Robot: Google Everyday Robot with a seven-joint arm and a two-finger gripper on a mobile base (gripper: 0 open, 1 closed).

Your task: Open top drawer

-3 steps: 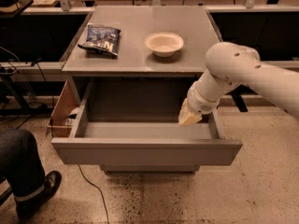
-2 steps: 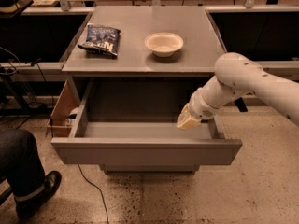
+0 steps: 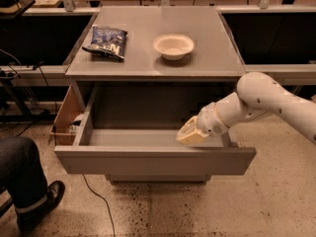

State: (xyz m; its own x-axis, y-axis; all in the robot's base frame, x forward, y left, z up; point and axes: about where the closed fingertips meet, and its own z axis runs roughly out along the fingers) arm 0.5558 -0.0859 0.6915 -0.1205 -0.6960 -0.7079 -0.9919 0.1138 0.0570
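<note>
A: Load surface?
B: Flat grey cabinet top [image 3: 148,64]. It carries a crinkled dark blue snack bag [image 3: 105,41] at the left and a round cream bowl [image 3: 173,46] near the centre, not touching.
A: Gripper position?
B: The cream gripper [image 3: 187,136] sits below that top, over the right front of the pulled-out wide grey top drawer [image 3: 153,161].

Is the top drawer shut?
No, the top drawer stands pulled far out, with the gripper just behind its front panel.
</note>
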